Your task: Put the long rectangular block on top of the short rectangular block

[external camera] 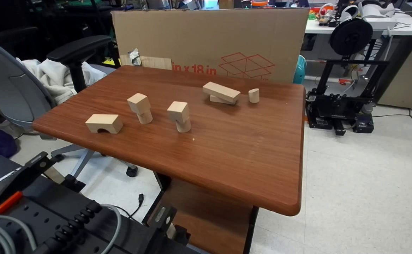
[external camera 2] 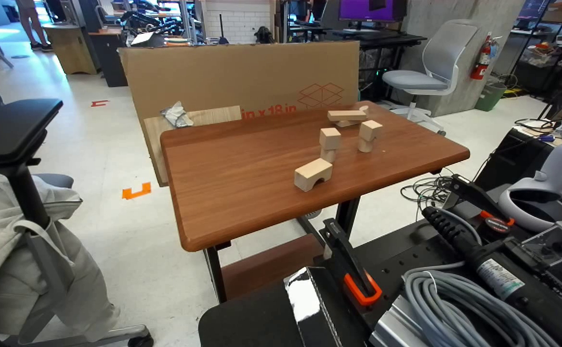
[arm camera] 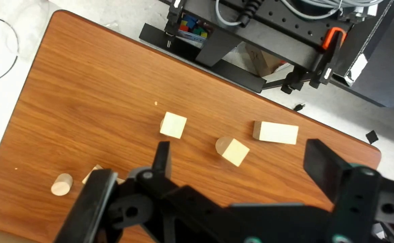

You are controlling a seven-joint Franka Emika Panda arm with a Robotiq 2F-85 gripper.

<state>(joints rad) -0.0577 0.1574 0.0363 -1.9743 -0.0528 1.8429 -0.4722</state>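
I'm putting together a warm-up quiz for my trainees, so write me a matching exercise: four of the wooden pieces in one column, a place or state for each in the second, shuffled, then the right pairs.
Pieces
1. Arch block
2. Long block
3. Lone cylinder
4. Short block

Places and states
A. Under another block, partly hidden
B. Resting on top of another block
C. On the table, notch facing down
D. Standing on its round end, apart from the other pieces

Right pairs: 1-C, 2-B, 3-D, 4-A
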